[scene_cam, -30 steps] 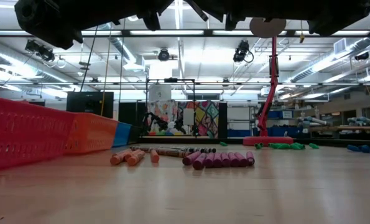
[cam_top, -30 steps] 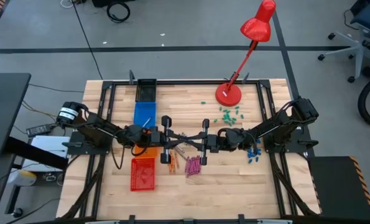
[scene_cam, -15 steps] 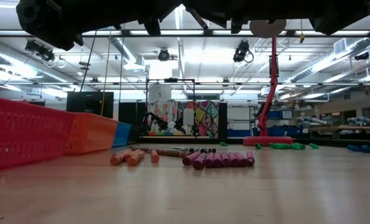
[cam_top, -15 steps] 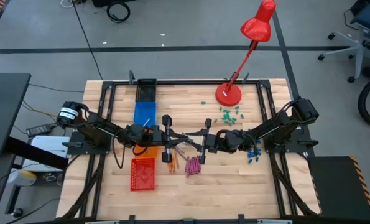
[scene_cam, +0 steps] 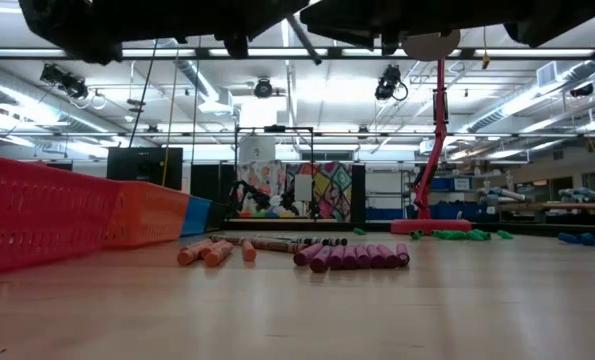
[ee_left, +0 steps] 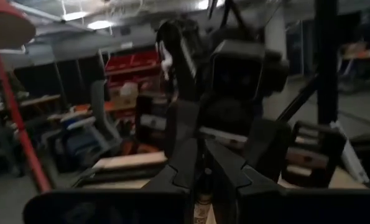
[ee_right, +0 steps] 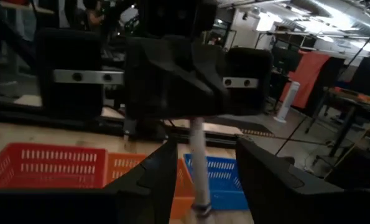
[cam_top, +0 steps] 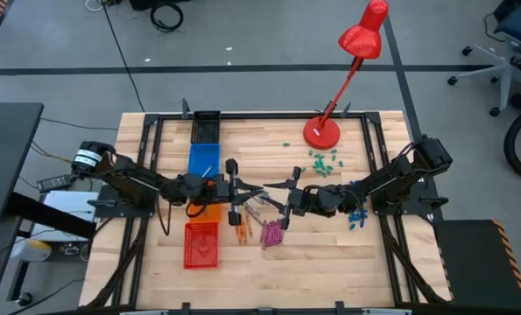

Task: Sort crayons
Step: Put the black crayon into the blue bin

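Both grippers meet mid-table above the crayons (cam_top: 262, 223). Left gripper (cam_top: 245, 190) pinched tight on one pale crayon (ee_right: 198, 167), held off the table. Right gripper (cam_top: 281, 194) fingers spread wide either side of it, not gripping. Pink and orange rows lie below.

Robotics lab; strip ceiling lights (scene_cam: 307, 52), workbenches (scene_cam: 567, 208), framed wooden table (cam_top: 269, 144), office chair (cam_top: 496, 39)

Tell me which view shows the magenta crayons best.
The low view: the magenta crayons lie side by side in a neat row, each one distinct. The high view shows only a small cluster; neither wrist view shows them.
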You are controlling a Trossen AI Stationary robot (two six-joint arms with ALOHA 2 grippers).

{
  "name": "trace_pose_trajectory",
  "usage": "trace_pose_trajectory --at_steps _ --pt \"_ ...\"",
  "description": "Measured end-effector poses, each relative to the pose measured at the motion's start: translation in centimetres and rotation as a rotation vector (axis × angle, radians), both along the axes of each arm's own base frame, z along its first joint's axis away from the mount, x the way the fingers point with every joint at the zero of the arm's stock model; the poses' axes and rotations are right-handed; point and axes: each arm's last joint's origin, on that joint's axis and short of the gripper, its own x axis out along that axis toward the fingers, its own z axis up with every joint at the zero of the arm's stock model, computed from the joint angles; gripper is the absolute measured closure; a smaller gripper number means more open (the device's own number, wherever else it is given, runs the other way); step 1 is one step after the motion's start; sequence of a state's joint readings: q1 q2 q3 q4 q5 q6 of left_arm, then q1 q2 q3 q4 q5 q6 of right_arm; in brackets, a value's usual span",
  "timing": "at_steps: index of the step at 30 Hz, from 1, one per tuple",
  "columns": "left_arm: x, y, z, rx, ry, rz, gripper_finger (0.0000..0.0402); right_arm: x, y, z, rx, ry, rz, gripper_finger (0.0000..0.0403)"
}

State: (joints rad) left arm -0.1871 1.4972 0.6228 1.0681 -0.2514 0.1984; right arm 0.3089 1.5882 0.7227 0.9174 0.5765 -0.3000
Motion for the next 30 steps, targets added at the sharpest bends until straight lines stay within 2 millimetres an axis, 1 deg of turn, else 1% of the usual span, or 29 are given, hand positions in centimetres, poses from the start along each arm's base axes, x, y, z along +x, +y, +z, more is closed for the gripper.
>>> trace_pose_trajectory --at_steps 6,9,12,15,18,24,26,30 --pt "-1.2 0.4 0.7 0.01 0.129 0.098 0.0365 -1.2 0.2 1.3 -0.033 0.043 -0.057 0.0235" --pt "-2.0 0.9 1.0 0.0 0.191 0.184 0.0364 -1.7 0.2 1.8 -0.034 0.065 -0.059 0.0235" --pt "-3.0 1.6 1.2 -0.05 0.257 0.302 0.0363 -1.9 0.1 1.7 -0.015 0.083 -0.058 0.0235" --pt "-3.8 2.5 1.1 -0.127 0.311 0.401 0.0363 -1.7 0.0 1.2 0.012 0.099 -0.061 0.0235" --pt "-4.7 3.6 0.8 -0.223 0.362 0.465 0.0362 -1.1 -0.2 0.1 0.025 0.133 -0.046 0.0235" --pt "-6.1 6.1 -0.7 -0.397 0.487 0.621 0.0362 0.2 -0.9 -2.4 0.064 0.2 -0.015 0.0235" --pt "-6.5 6.8 -1.3 -0.434 0.53 0.67 0.0362 0.3 -1.2 -2.7 0.072 0.209 -0.015 0.0235" --pt "-7.0 7.8 -1.9 -0.494 0.565 0.741 0.0361 0.4 -1.5 -2.6 0.095 0.2 -0.008 0.0235"
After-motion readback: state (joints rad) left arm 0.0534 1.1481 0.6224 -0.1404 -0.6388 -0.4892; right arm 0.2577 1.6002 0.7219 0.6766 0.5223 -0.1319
